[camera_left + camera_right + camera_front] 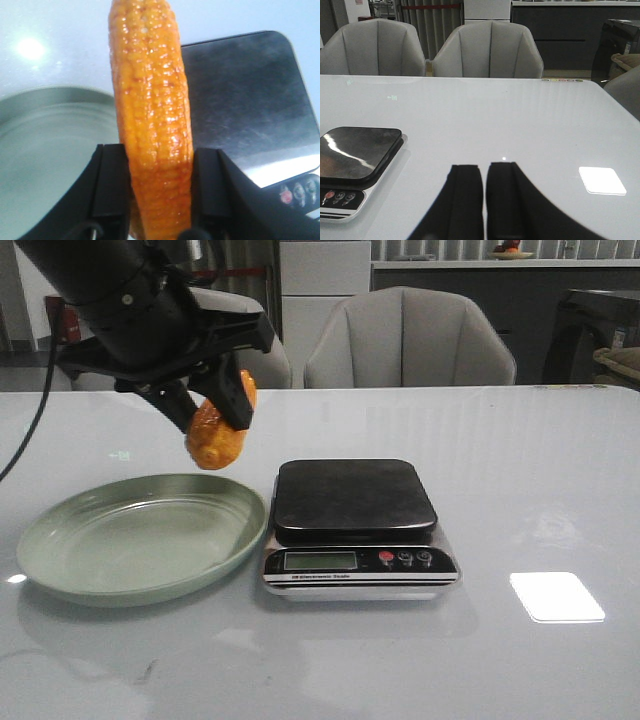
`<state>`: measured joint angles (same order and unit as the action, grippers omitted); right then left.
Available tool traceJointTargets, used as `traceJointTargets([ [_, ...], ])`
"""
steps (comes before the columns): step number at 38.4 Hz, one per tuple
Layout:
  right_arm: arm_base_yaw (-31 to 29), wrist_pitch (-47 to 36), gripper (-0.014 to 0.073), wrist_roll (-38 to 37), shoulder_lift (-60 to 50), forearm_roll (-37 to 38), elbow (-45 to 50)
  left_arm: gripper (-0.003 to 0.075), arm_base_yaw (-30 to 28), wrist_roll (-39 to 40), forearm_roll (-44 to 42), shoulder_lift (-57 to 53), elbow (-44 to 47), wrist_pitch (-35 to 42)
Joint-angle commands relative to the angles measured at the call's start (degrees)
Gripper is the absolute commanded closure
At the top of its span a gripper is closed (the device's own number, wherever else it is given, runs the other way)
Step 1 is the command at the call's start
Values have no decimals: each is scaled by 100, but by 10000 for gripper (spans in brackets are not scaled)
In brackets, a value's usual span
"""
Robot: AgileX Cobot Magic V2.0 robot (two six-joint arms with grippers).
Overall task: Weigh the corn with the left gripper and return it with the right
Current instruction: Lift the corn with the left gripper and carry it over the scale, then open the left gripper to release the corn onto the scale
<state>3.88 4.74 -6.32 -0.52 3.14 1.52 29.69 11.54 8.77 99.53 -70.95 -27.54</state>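
my left gripper (215,400) clamps the corn (218,435), held in air between plate (60,540) and scale (355,502). right gripper (484,200) nearly closed, empty.

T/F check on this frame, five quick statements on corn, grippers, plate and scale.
1. The left gripper is shut on the corn. True.
2. The corn rests on the scale platform. False: it is held in the air above the table, between the green plate and the scale.
3. The green plate has nothing in it. True.
4. The right gripper holds a second cob. False: its fingers are nearly together with nothing between them, over bare table.
5. The scale sits to the left of the plate in the front view. False: it is to the plate's right.
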Motion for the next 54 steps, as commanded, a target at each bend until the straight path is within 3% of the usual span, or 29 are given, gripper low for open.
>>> traceJointTargets([
  [1,11,-474,398,43,-110,70,55,594,200,-13,189,-203,-184,594],
  [16,11,-474,398,43,-110,70,55,571,770,-13,313,457,-720,819],
  [28,11,-474,398,43,-110,70,55,274,864,-13,695,945,-937,775],
  [31,11,-474,398,43,-110,70,55,242,864,-13,695,954,-937,775],
  [54,11,-474,398,43,-110,70,55,241,786,-13,-105,-95,-759,306],
])
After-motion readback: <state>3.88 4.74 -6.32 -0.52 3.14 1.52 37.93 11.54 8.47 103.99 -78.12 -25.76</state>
